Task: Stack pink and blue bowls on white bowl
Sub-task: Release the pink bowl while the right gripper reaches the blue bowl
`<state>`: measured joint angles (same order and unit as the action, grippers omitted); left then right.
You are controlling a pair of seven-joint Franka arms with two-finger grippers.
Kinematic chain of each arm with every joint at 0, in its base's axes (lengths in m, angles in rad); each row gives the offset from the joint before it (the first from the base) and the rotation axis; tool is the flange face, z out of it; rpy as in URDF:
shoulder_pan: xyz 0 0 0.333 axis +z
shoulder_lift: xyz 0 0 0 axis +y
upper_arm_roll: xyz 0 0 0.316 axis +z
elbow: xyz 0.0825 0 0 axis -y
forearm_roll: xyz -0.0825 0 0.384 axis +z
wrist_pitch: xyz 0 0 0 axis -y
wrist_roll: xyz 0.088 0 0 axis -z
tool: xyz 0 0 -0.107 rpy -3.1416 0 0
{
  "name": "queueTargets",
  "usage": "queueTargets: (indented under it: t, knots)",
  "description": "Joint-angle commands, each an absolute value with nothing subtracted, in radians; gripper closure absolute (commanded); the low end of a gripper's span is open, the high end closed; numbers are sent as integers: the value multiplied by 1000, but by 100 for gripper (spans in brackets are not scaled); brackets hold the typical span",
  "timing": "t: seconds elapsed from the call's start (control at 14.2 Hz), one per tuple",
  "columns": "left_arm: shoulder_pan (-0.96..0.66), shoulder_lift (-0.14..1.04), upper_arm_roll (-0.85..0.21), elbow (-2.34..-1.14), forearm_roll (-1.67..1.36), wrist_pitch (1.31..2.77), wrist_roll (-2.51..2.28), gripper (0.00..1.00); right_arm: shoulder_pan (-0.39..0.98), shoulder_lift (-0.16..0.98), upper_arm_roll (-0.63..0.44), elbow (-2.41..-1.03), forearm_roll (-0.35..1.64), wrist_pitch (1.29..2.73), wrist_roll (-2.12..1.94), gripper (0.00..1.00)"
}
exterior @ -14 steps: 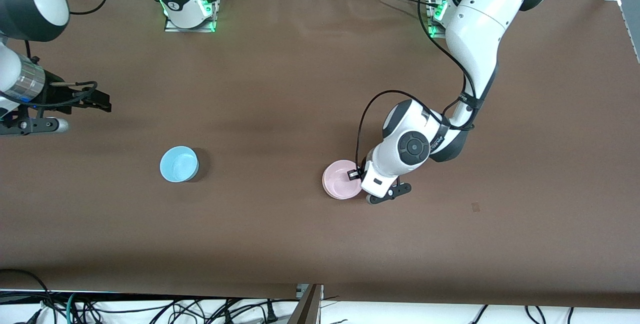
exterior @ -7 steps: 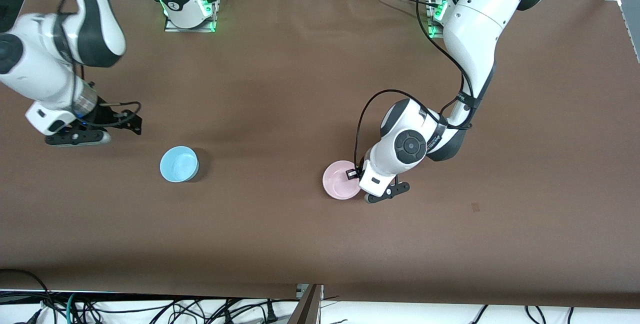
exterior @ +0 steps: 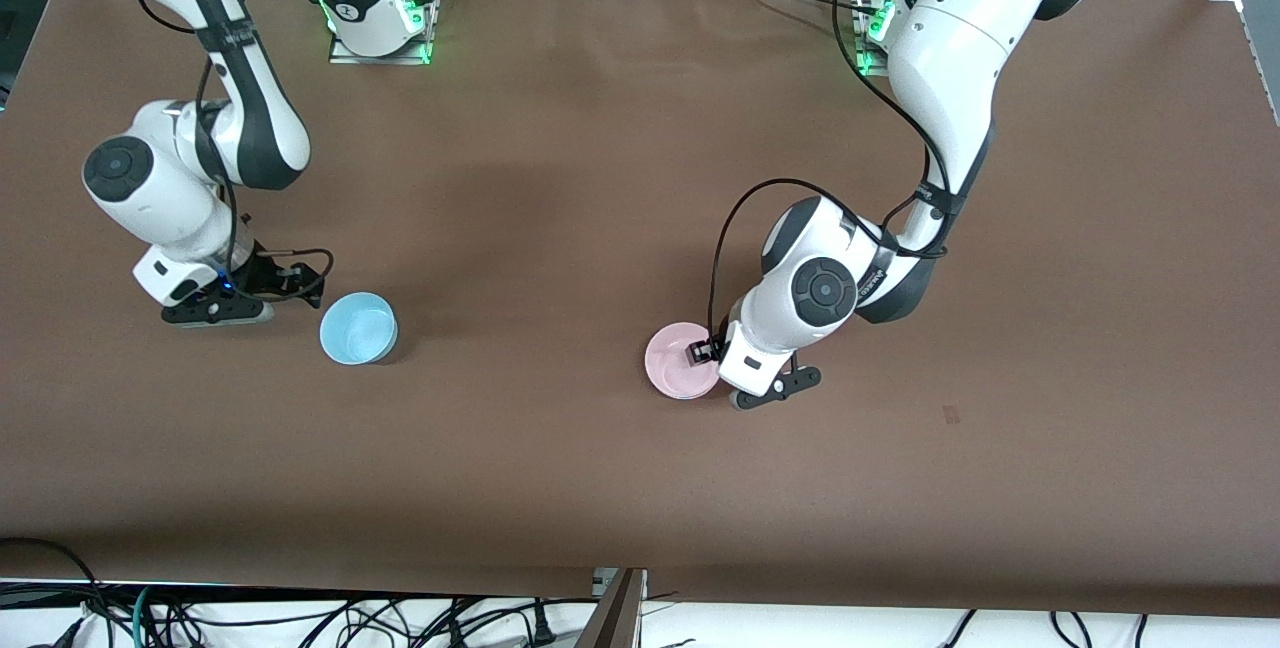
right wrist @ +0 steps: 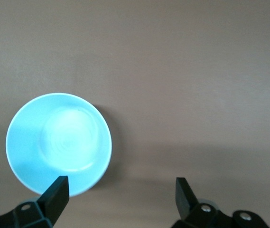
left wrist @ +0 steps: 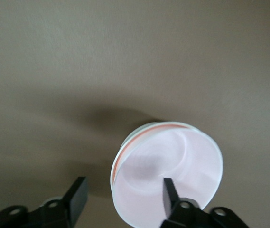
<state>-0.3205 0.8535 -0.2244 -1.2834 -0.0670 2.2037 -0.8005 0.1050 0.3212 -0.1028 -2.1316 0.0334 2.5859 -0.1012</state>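
Pink bowl sits on the table toward the left arm's end, seemingly nested in a white bowl. Left gripper is spread, straddling its rim: one finger inside, one outside. Blue bowl is well apart; right gripper hangs beside it, fingers parted, off-centre. Shift so a finger clears the rim before closing. No readable labels.

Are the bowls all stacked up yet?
Partly. The pale pink plastic bowl looks nested in a white plastic bowl, whose rim shows beneath it; the open left gripper straddles its edge. The light blue plastic bowl sits alone, the open right gripper hovering beside it. Blue remains to stack.
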Motion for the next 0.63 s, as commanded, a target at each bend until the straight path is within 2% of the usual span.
queueTargets:
  t: [0.0,0.35,0.49,0.56]
  knots:
    - [-282,789,-212,-1281,-51,2119,-802,0,104,417,-84,-2031,78,2585,-118,1]
    - [-183,654,-212,-1284,57,1956,-608,0,104,489,-84,-1984,80,2585,-121,5]
    - [-128,591,-213,-1282,57,1864,-488,0,104,502,-84,-1980,81,2585,-120,14]
    - [-97,565,-216,-1284,57,1826,-424,0,104,503,-84,-1980,81,2585,-114,23]
